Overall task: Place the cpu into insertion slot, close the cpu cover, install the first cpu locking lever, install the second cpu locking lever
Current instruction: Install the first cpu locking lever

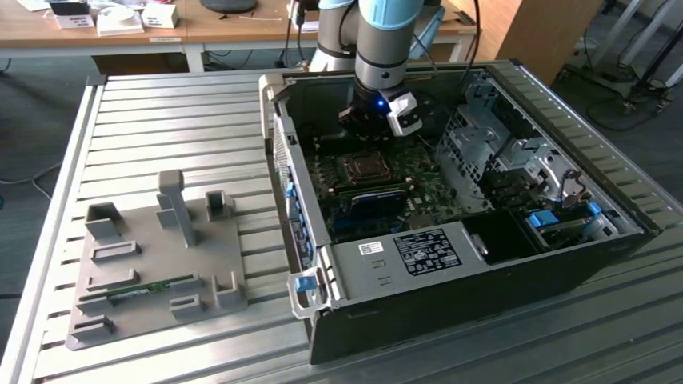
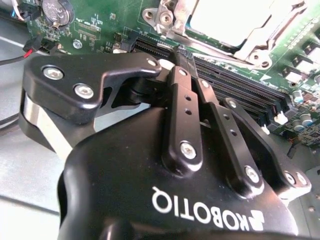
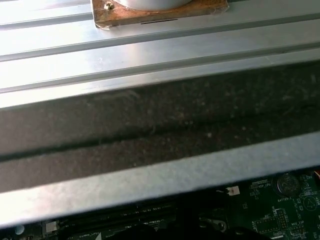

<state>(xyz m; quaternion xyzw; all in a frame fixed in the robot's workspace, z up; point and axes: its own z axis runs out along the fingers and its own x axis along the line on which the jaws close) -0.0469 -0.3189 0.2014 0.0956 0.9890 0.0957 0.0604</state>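
This place looks like a robotics lab or a technical workshop. An open computer case lies on a ribbed aluminium table, beside a grey fixture plate with holders for parts, and a robot arm reaches down into the case. Behind the table stand wooden desks with small boxes on them, and cables lie on the grey carpet floor.

Exterior view: the open black computer case on the ribbed metal bench is seen from above, at a distance.
Second wrist view: the green circuit board is seen close, past the black hand.
First wrist view: the case wall and bench are faced closely.
Shared: the circuit board.
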